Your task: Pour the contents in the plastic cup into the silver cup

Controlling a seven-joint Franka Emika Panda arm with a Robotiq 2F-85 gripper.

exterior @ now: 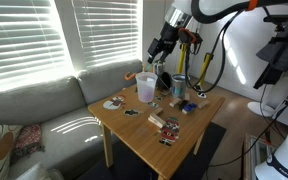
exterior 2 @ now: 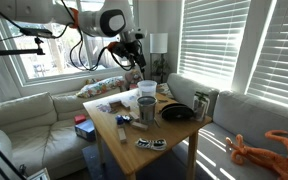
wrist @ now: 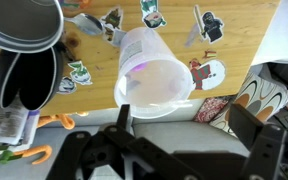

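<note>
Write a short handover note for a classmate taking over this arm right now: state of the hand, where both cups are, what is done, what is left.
Hand: open and empty, in the air above the table; the wrist view shows it over the plastic cup.
Plastic cup: upright on the wooden table, not gripped. Its contents look purple-pink.
Silver cup: upright on the table, close beside the plastic cup.
Done: no grasp, no pour.
Left: probably lower the hand, grip the plastic cup, lift it, tip it over the silver cup.
</note>
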